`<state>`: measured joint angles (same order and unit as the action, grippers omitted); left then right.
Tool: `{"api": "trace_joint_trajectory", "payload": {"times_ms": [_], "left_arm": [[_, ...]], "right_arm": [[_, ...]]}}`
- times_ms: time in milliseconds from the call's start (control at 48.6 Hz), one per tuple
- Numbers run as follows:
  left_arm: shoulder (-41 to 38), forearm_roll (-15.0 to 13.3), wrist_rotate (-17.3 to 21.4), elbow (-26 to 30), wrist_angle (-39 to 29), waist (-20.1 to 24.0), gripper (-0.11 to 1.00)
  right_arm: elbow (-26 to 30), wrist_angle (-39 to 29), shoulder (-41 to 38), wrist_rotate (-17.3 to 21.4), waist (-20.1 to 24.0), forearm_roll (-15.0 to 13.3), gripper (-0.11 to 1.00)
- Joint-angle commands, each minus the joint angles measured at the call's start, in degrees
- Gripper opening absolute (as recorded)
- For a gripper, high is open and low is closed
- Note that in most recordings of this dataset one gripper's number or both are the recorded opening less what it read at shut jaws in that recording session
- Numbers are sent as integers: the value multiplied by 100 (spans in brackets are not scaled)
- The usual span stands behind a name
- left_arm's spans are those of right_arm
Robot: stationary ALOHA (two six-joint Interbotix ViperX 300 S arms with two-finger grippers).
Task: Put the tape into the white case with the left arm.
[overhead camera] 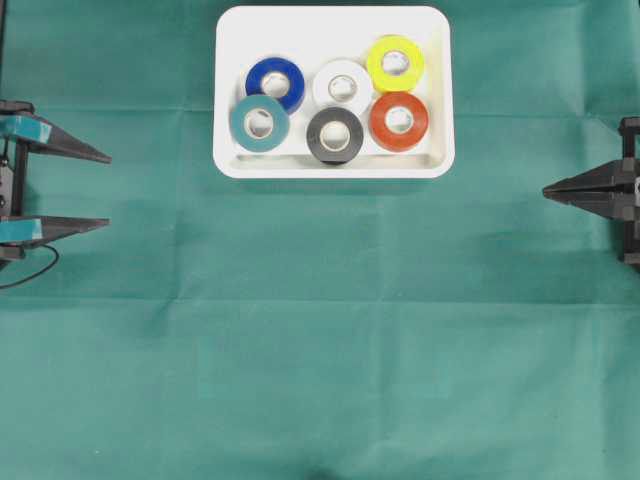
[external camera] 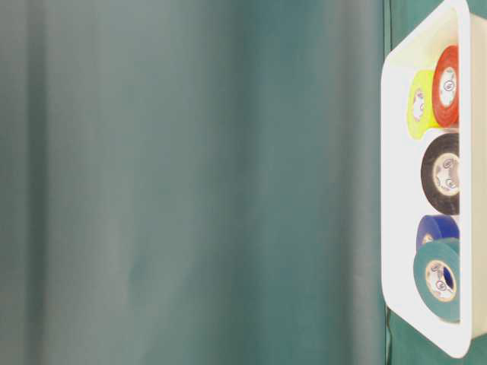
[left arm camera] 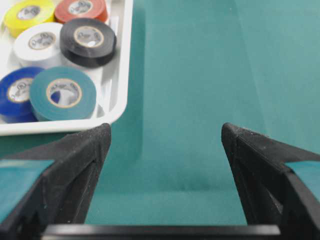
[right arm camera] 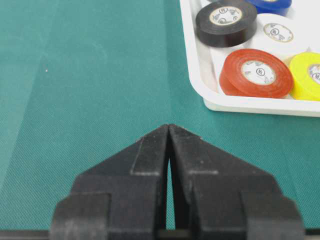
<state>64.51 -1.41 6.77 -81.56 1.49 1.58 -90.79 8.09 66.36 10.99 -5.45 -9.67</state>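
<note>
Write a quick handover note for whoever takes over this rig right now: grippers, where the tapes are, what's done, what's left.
Left gripper: open, empty, at the left table edge.
Right gripper: shut, empty, at the right edge.
White case: holds six rolls: blue, teal, white, black, yellow, red.
Done: no tape is seen outside the case.
Left: nothing visible.

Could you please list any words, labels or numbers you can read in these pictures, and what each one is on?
None can be read.
Core labels of the tape rolls in the white case: printed marks, too small and blurred to read.
Green cloth and both grippers: no text.
</note>
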Motion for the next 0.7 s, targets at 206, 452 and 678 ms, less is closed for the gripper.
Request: {"api": "trace_joint_trajectory", "payload": {"times_ms": [206,452,678], "left_arm": [[97,-18,-9,26,70,-26,92],[97,-18,-18,9,44,-26,92],[97,-18,-316,-9,35,-316,92]], "right_arm": [[62,44,-35,9,-18,-9,-9],[62,53,-35,9,-18,-9,-9],[62,53,-35,9,-18,-9,-9]]}}
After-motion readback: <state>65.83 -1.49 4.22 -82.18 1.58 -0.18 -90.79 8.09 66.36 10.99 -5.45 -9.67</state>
